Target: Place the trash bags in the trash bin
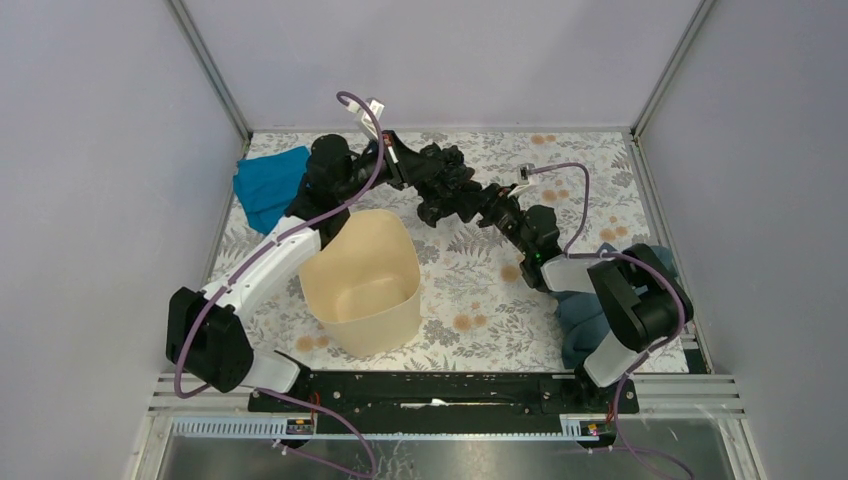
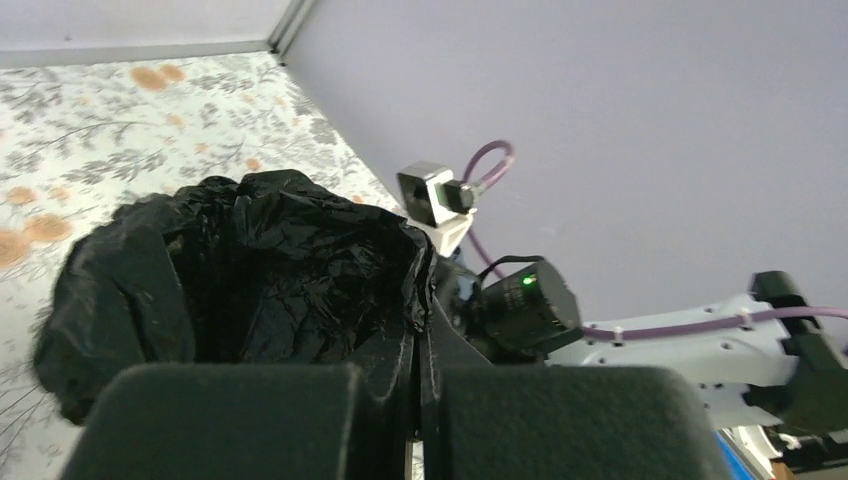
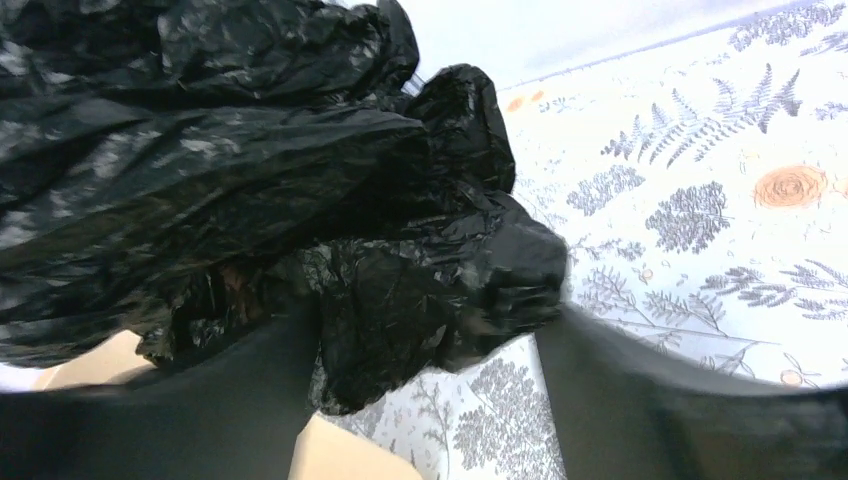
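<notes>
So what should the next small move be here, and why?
Probably draw both arms nearer: the left gripper pinches and the right gripper is still closing on the black trash bag between them, beyond the beige trash bin, not over its opening.

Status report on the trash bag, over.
Left gripper shut, right gripper still closing on crumpled glossy black plastic bag. Bag beyond far rim of beige plastic bin, not inside. Bin mouth unobstructed; bright blue cloth lies aside.
</notes>
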`<state>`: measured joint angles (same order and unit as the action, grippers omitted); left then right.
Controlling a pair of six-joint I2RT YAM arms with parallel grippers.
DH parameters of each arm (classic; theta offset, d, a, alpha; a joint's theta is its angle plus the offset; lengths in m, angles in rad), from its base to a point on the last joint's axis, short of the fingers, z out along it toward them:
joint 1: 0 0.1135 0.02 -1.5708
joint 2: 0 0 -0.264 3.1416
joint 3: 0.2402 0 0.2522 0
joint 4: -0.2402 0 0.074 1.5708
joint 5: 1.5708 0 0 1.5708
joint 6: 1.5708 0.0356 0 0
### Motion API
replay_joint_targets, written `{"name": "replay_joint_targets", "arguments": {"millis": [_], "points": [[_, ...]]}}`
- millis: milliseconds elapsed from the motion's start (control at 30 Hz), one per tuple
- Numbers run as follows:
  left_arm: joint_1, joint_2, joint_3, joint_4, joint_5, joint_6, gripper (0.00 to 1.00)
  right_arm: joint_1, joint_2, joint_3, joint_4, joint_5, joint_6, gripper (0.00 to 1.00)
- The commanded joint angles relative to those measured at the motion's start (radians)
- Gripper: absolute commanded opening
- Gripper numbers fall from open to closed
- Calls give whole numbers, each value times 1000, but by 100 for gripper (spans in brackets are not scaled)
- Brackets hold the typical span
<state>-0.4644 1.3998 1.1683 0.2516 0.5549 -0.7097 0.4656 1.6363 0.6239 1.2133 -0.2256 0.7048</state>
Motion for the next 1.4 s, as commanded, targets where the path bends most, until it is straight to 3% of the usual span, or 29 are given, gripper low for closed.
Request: {"name": "replay_joint_targets", "arguments": {"millis": [0,67,100,167,267,367,633,700,767,867,900,1033,1167,1300,1367], "points": [[4,4,-6,176,82,-77,0,10,43,43,218,38,101,61],[9,-2,-5,168,78,-68,0,8,33,33,162,85,89,21],[15,-8,-2,161,74,-67,0,7,23,19,116,123,65,16],[53,-25,5,161,71,-125,0,5,-3,-1,12,193,-22,15],[148,-36,9,188,100,-367,0,3,-52,39,-192,323,-189,12],[196,-62,-27,299,114,-547,0,4,-68,101,-314,329,-336,9],[184,-100,25,225,35,-553,0,2,-112,114,-464,469,-448,12],[170,-113,27,212,9,-529,0,0,-159,111,-534,498,-489,22],[142,-127,34,196,-20,-484,0,1,-217,122,-655,566,-512,44],[67,-142,60,122,-98,-399,0,-2,-309,185,-953,657,-493,49],[45,-139,72,107,-117,-383,0,-2,-346,204,-1046,639,-481,51],[-39,-101,91,100,-140,-345,0,-1,-545,201,-1266,385,-423,84],[-114,-83,66,131,-209,-331,0,-1,-740,226,-1447,129,-348,91],[-177,-71,17,210,-259,-359,0,-1,-846,274,-1643,87,-301,95],[-206,-64,-6,239,-292,-381,0,-1,-875,266,-1618,16,-276,95]]}}
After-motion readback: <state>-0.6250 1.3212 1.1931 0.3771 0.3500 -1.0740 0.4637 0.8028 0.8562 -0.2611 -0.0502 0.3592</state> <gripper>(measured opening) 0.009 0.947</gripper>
